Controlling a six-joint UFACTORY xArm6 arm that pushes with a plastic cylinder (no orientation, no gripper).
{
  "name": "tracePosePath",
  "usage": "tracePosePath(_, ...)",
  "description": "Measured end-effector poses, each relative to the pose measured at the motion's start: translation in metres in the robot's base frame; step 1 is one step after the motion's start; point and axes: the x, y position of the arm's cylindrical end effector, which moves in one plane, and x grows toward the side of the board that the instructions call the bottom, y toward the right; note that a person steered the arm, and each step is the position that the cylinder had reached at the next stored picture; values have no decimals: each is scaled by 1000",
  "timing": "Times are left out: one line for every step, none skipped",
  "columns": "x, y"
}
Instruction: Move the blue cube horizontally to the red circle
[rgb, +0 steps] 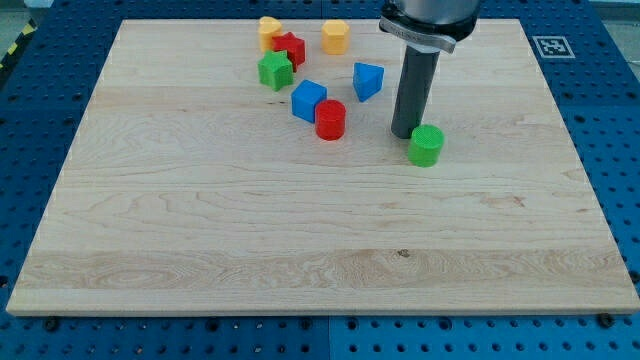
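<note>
The blue cube (308, 100) sits on the wooden board (300, 230) near the view's top centre. The red circle, a short red cylinder (330, 119), touches the cube's lower right corner. My tip (404, 133) rests on the board to the right of both, about a rod's width from the red cylinder's right side. A green cylinder (426, 146) lies just right of and below my tip, close to touching it.
A blue triangular block (367, 80) lies left of the rod. A green block (275, 71), a red block (290, 48), a yellow heart-like block (268, 30) and a yellow block (335, 36) cluster at the view's top.
</note>
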Motion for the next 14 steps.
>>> tracePosePath(-10, -23)
tracePosePath(-28, -70)
tracePosePath(-35, -79)
tracePosePath(-41, -78)
tracePosePath(-49, -77)
tracePosePath(-52, -77)
tracePosePath(-53, -82)
tracePosePath(-53, -96)
tracePosePath(-52, -114)
tracePosePath(-50, -128)
tracePosePath(-44, -140)
tracePosePath(-26, -148)
tracePosePath(-12, -161)
tracePosePath(-9, -177)
